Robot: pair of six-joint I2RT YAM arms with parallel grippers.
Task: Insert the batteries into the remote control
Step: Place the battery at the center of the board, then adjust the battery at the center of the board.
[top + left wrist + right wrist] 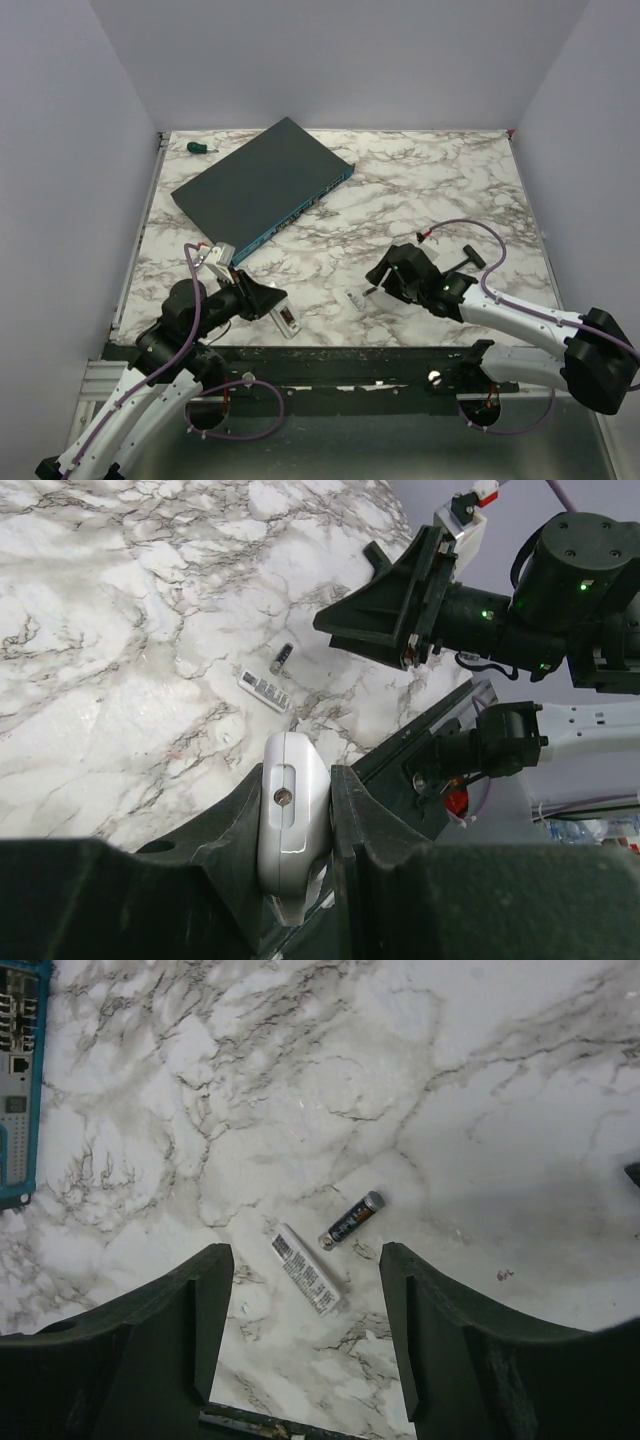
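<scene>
Status: early stage; no battery is seen loaded.

1. Remote control (290,825): clamped edge-on between the jaws of the left gripper (265,300), at the near left of the marble table (420,190). One narrow end with a small slot faces the left wrist camera. The open battery compartment is visible only small in the top external view, so its contents cannot be confirmed.
2. Battery (352,1220): one small cylindrical cell lies flat on the table, untouched. No second cell is visible.
3. White labelled strip (307,1268): lies flat just beside the battery, apart from it. It is probably the compartment cover; this cannot be verified.
4. Right gripper (305,1260): jaws stand wide and hold nothing, poised above the battery and the strip.
5. Network switch (262,185): lies at the far left, well apart from the work.

Remaining, by judgement: pick up the battery, seat it in the remote control, locate any further cells, refit the cover.
</scene>
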